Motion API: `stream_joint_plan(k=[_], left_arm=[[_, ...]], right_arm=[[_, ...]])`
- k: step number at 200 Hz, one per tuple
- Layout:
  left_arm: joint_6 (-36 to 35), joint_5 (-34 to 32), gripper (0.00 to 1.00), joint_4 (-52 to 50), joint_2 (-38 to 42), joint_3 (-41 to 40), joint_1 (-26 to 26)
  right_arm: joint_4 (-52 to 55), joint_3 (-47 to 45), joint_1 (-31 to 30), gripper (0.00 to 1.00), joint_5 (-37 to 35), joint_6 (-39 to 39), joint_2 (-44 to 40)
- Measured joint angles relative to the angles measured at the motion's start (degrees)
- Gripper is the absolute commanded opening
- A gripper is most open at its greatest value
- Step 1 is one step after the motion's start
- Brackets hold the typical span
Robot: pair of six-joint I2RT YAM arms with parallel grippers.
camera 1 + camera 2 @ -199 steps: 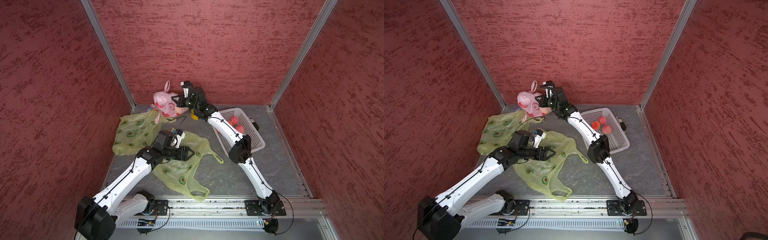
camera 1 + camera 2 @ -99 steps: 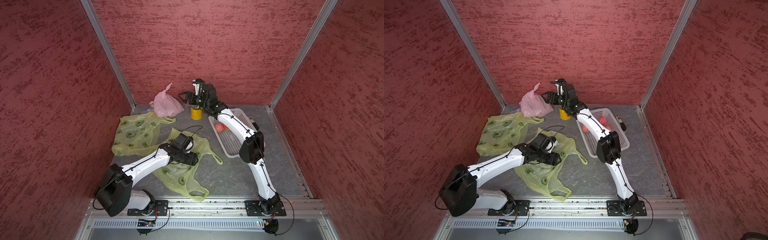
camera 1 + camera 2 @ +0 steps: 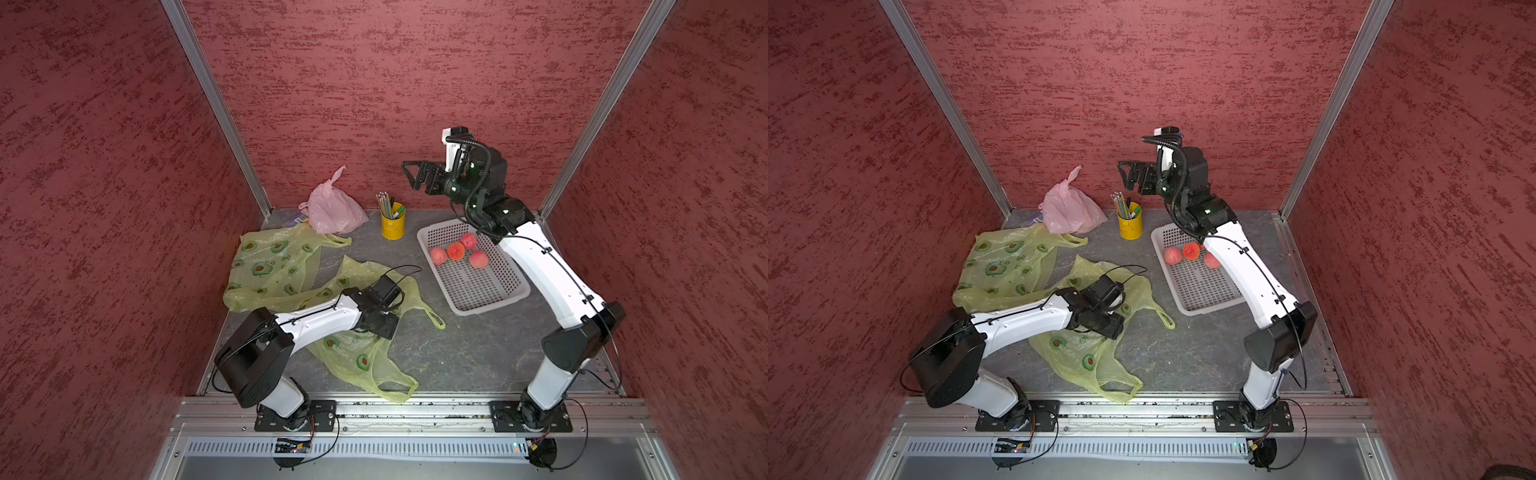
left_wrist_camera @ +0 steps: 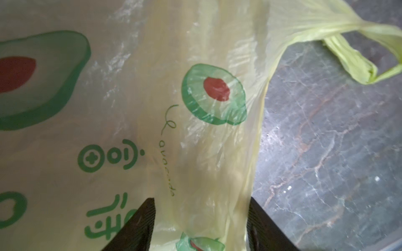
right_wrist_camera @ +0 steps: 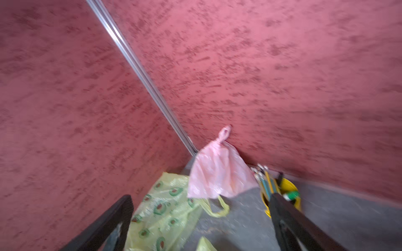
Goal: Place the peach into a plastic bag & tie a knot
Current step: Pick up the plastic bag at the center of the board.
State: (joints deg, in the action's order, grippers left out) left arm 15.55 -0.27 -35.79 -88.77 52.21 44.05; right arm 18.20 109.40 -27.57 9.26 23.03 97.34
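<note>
- My left pincer (image 4: 201,202) sits low over the nearer avocado-print bag (image 3: 357,357), toward the table's (image 3: 457,353) front-left; jaws part-open, straddling the film just inside the bag's edge; nothing pinched that I can see.
- My right pincer (image 3: 411,176) hangs high over the back edge; jaws spread wide, empty.
- Four peaches (image 3: 456,250) bunch at the back end of the white mesh basket (image 3: 478,284) by the right edge; they lie below my right pincer and a little toward the front, well apart from my left; the right arm is nearer, so I judge the pick is its job.
- The pink bag (image 3: 332,208) in the back-left corner stands knotted; the pencil cup (image 3: 393,226) beside it plays no part.
</note>
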Motion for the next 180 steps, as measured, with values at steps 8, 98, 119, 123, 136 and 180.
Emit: stream_joint_plan(k=[8,98,119,123,136,180], left_arm=[[-0.1,-0.1,0.27,-0.2,-0.2,0.1,0.0],[-0.3,11.5,0.00,-1.7,9.7,2.2,-8.7],[0.7,16.8,0.00,-2.0,13.9,4.0,-13.2],[1.0,17.9,0.00,-2.0,14.5,4.5,-14.0],[1.8,21.1,0.00,-1.9,15.8,5.8,-16.0],[4.7,29.5,0.00,-0.9,18.0,8.0,-20.6]], right_arm=[[0.3,-4.6,0.9,0.99,-1.3,-0.9,-2.7],[4.7,-32.8,10.6,0.99,-11.2,-3.4,-17.1],[4.9,-36.2,11.8,0.99,-11.3,-3.4,-13.7],[4.8,-36.5,12.0,0.99,-11.3,-3.4,-12.7],[4.5,-37.4,12.3,0.98,-11.2,-3.4,-8.7],[2.5,-37.7,12.6,0.95,-9.8,-3.0,3.5]])
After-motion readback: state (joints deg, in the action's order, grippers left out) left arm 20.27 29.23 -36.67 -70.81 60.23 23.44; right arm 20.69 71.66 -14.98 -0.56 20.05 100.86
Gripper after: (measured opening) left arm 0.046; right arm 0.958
